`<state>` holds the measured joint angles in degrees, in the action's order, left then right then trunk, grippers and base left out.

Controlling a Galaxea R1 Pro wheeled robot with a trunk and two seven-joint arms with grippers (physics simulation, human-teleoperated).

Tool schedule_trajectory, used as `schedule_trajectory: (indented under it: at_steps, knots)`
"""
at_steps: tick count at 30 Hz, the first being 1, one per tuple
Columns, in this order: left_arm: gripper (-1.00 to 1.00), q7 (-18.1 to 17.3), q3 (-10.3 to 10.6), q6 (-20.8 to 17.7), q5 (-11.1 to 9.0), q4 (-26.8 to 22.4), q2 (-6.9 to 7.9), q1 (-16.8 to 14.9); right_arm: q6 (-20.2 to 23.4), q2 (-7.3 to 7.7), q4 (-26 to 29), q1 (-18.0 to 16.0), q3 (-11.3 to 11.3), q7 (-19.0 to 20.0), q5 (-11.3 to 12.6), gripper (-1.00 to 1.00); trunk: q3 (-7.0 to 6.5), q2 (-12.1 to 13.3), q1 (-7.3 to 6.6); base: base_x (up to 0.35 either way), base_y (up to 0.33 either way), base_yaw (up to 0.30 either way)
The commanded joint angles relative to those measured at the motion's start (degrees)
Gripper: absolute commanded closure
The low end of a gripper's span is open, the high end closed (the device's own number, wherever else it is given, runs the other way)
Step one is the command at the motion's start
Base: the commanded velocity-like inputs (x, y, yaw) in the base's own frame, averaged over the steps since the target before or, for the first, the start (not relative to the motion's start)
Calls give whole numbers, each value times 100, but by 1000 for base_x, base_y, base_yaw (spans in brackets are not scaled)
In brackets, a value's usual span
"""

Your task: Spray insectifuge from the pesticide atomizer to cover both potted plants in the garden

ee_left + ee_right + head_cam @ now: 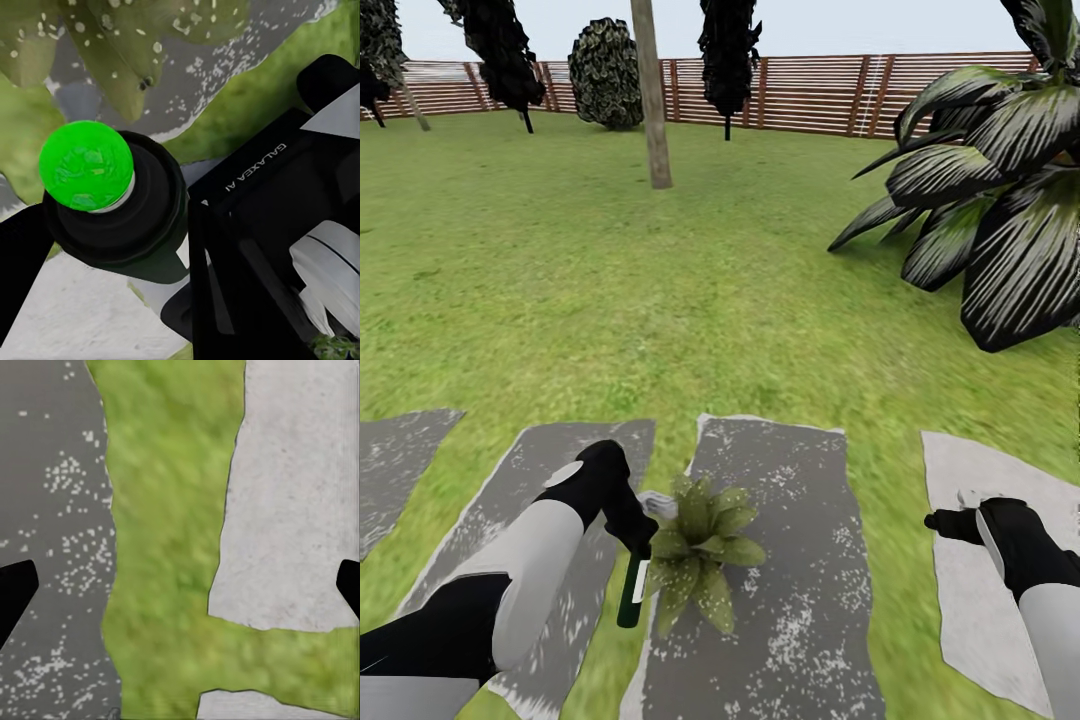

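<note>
Green dot on top of the bottle (112, 202) fills the near view; the left pincer (638, 545) grips it, top up, leaning right beside the little plant (700, 550). The right pincer (945, 520) hangs spread and empty, far off.

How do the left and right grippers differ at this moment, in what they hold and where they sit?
The left gripper is shut on the pesticide atomizer, green dot on top; the right gripper is open and holds nothing. The left sits right beside the potted plant, at the edge of a dark speckled stepping stone; the right hangs over a paler stone, away from the plant. Both are black and held low over the ground.
</note>
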<state>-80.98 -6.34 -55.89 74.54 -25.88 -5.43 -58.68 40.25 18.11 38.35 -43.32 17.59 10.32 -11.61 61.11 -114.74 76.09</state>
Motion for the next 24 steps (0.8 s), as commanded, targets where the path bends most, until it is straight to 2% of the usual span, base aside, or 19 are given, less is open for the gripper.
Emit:
schedule_trajectory:
  at_steps: [1,7,16,24]
  knots:
    - [100,-40,-41,-54,61,-5,-7,-3,18,-3,6,-2,17,49,-61,-100,4,-2,-1,5,-188,0]
    - [100,-40,-42,-54,61,-5,-2,-3,18,-1,6,-2,22,50,-61,-100,4,-2,-1,-9,-50,0]
    - [100,-40,-45,-54,61,-5,-2,-3,18,0,1,-3,19,50,-61,-100,4,-2,-1,-133,-152,0]
    - [100,-40,-44,-54,61,-5,-2,-3,18,-4,-3,-3,18,49,-61,-100,4,-2,-1,-33,-17,0]
